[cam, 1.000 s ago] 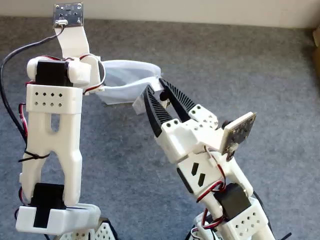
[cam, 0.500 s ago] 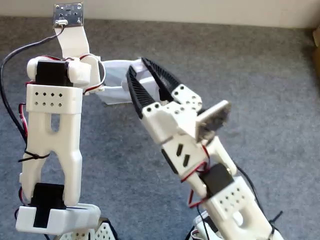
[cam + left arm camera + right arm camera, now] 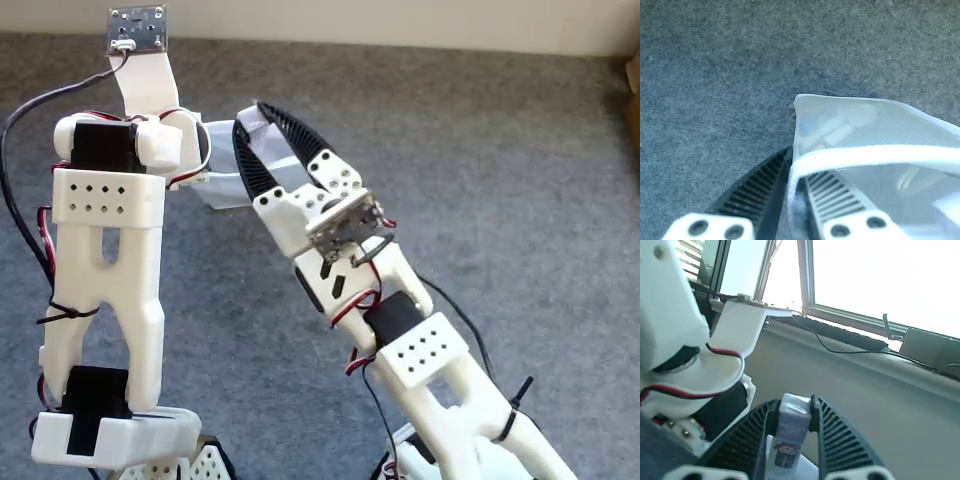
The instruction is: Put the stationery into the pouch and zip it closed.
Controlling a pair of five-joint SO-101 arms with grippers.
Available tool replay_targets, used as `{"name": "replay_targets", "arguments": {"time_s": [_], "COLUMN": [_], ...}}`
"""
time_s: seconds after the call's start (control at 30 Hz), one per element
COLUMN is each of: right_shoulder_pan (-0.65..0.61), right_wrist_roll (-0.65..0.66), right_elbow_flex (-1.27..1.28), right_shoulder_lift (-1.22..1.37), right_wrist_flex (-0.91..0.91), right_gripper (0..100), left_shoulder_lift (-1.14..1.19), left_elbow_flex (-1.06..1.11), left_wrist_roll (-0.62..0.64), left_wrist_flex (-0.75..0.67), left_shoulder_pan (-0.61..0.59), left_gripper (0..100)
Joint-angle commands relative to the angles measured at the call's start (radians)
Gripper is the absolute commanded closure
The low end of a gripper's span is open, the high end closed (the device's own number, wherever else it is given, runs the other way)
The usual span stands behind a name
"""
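Note:
The translucent white pouch (image 3: 875, 135) has a white rim, and pale shapes show through its mesh. My left gripper (image 3: 795, 167) is shut on that rim at one corner and holds it up off the carpet. In the high view the pouch (image 3: 225, 188) sticks out beside the left arm's wrist. My right gripper (image 3: 250, 115) hangs over the pouch with its black fingers pointing away from the camera. It is shut on a small white eraser (image 3: 790, 437) with a printed sleeve, clamped between the right gripper's (image 3: 792, 405) ribbed fingers.
Grey carpet (image 3: 500, 150) covers the table, with open room to the right of the arms. The left arm's white wrist (image 3: 685, 355) stands close beside the right gripper. A wall and window run along the far edge.
The right arm has swung left and away from the camera, turning its wrist. Its fingers now sit over the pouch instead of beside its right end. The left arm has kept still.

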Motion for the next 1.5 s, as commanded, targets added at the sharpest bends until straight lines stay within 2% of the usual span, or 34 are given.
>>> {"name": "replay_targets", "arguments": {"time_s": [0.0,0.17,0.37,0.83,1.17,1.3,1.47], "right_shoulder_pan": [-0.01,-0.005,-0.005,-0.007,-0.005,0.004,0.088], "right_wrist_roll": [0.087,0.166,0.17,0.17,0.161,-0.005,-0.169], "right_elbow_flex": [-0.012,0.024,0.045,0.045,0.047,0.047,0.047], "right_shoulder_lift": [-0.012,-0.012,-0.012,-0.056,-0.371,-0.441,-0.521], "right_wrist_flex": [-0.031,-0.031,-0.031,-0.021,0.401,0.501,0.628], "right_gripper": [99.4,97.7,83.4,83.4,83.4,83.4,83.4], "left_shoulder_lift": [0.027,0.027,0.027,0.027,0.025,0.025,0.025], "left_elbow_flex": [0.027,0.027,0.027,0.028,0.047,0.048,0.048], "left_wrist_roll": [-0.008,-0.008,-0.008,-0.008,-0.008,-0.006,-0.006], "left_wrist_flex": [-0.003,-0.003,-0.005,-0.003,-0.021,-0.018,-0.017], "left_shoulder_pan": [-0.015,-0.015,-0.015,-0.015,-0.013,-0.013,-0.013], "left_gripper": [99,99,99,99,99,99,99]}}
